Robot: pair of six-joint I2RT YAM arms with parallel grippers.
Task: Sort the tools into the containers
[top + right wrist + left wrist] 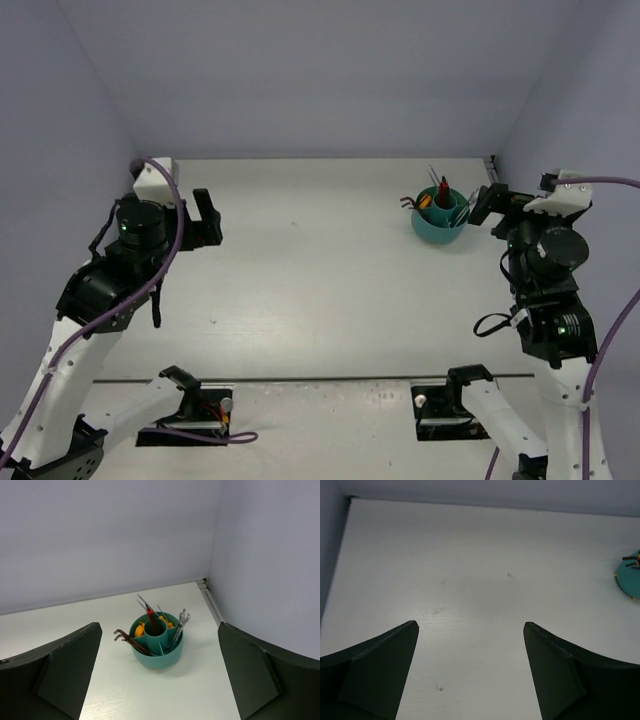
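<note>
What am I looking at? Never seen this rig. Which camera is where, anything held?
Two robot arms sit at the near edge of a white table. The wide picture is from a fixed camera above and behind them; the other two are from wrist cameras, the dark wedges being fingers. Left gripper and right gripper are open, holding nothing. Far right stands a round teal plastic cup with dividers, containing a red-handled tool, silver wrench and dark L-shaped hex key.
</note>
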